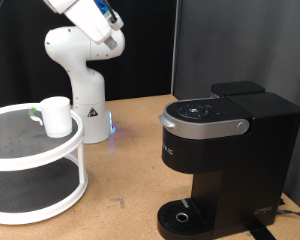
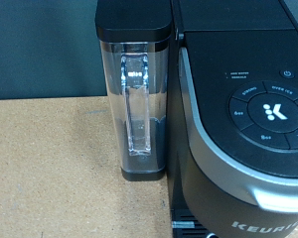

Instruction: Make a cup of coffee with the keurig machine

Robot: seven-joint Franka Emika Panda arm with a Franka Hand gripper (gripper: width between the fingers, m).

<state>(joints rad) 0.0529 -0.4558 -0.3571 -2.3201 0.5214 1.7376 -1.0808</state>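
White robot arm with rounded, glossy housings

In the exterior view the robot arm (image 1: 78, 60) is a smooth, bright white body built of bulbous, rounded segments, with a domed shoulder section above a wider base column that flares a little toward its foot. A small dark triangular marking sits on the front of the base, and a faint blue glow shows at the base's lower edge on the exterior view's right. Higher up, the link that runs out of the frame's top carries a blue accent patch and darker seams between the white shells. The end effector does not show in either view.
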